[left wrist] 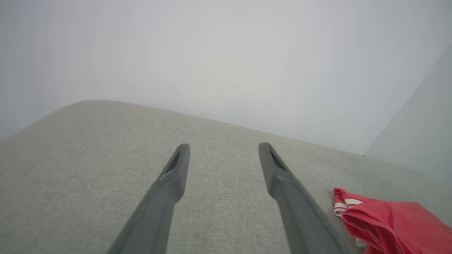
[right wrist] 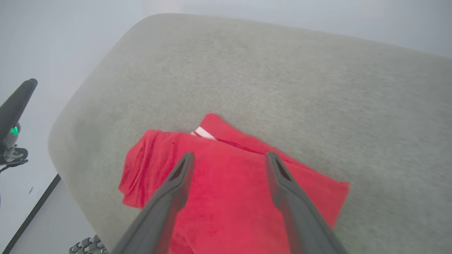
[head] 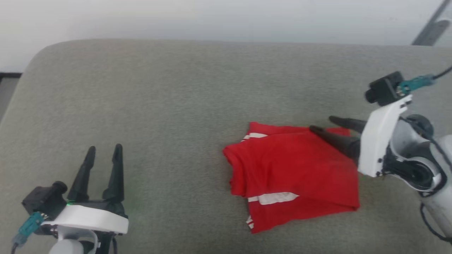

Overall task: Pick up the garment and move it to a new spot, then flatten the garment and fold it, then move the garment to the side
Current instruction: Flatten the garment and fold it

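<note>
Grey woven cushion (head: 159, 91), rounded at the corners, right end cut off. Folded on its right half, red knit garment (head: 293, 165), roughly rectangular, white striped trim peeking out, inner layers hidden. Right pincer (head: 320, 123) spread apart over garment's far right corner, gripping nothing; left pincer (head: 105, 147) spread, well apart over bare cushion.

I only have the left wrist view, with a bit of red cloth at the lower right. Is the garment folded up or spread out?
Observer: The garment lies folded into a compact bundle on the grey cushion.
Operator: Where is the right gripper?
Observer: The right gripper is at the garment's far right corner, jaws spread, gripping nothing.
Operator: How far is my left gripper from the cloth?
Observer: In the head view the left gripper is well apart from it, off to the left, over bare cushion.
</note>
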`<state>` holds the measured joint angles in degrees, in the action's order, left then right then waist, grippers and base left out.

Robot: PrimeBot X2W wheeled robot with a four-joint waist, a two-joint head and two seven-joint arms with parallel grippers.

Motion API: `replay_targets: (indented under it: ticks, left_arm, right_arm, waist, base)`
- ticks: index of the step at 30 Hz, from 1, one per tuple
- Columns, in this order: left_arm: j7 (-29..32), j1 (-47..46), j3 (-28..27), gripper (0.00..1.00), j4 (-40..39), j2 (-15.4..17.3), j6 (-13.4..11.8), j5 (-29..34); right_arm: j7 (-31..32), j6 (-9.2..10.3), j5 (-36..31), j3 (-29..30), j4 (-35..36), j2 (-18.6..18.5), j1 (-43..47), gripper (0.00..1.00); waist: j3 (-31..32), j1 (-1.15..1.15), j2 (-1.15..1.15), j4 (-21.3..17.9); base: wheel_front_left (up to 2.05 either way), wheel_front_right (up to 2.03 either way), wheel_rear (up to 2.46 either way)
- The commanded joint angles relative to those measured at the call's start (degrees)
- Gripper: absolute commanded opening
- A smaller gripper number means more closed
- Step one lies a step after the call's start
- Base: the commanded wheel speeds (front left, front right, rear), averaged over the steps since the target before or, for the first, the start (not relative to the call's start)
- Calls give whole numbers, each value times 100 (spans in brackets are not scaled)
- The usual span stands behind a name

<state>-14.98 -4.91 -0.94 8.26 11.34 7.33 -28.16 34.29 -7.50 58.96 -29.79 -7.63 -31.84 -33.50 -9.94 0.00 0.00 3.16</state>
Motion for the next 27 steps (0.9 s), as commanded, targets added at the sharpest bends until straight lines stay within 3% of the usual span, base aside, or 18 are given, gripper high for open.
replay_targets:
  ticks: [1, 15, 27]
  left_arm:
    - [-26, 32, -45, 100, -19, 44, 13, -2]
    - [-25, 393, -391, 100, -87, 372, 14, -7]
    - [-25, 819, -622, 100, -109, 485, 14, 82]
  right_arm:
    - [-135, 3, -48, 56, 10, -42, 86, 100]
    - [-2188, 3, -566, 665, -367, -228, 884, 100]
    - [-4079, 3, -1326, 653, -1232, -107, 1243, 100]
  waist:
    - [49, 0, 0, -196]
    - [334, 0, 0, -1045]
    - [804, 0, 0, -1236]
  base:
    - [0, 0, 0]
    - [0, 0, 0]
    - [0, 0, 0]
